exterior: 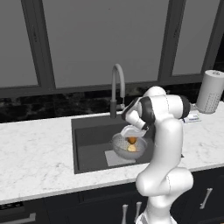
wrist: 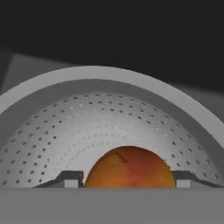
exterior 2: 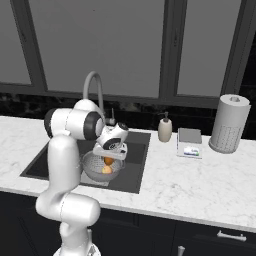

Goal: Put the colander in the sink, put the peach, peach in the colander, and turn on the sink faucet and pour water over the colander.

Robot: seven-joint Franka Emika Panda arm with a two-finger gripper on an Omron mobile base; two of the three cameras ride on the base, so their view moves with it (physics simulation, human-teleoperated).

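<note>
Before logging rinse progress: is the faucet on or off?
Off: no stream falls from the faucet over the colander.

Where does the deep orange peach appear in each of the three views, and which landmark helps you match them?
Left base view: deep orange peach, just right of centre, inside the colander, under the hand.
Right base view: peach, left of centre, in the colander below the hand.
Hand view: peach, bottom centre, between the gripper fingertips.
Shared landmark: the colander's dotted bowl, around the peach in every view.
</note>
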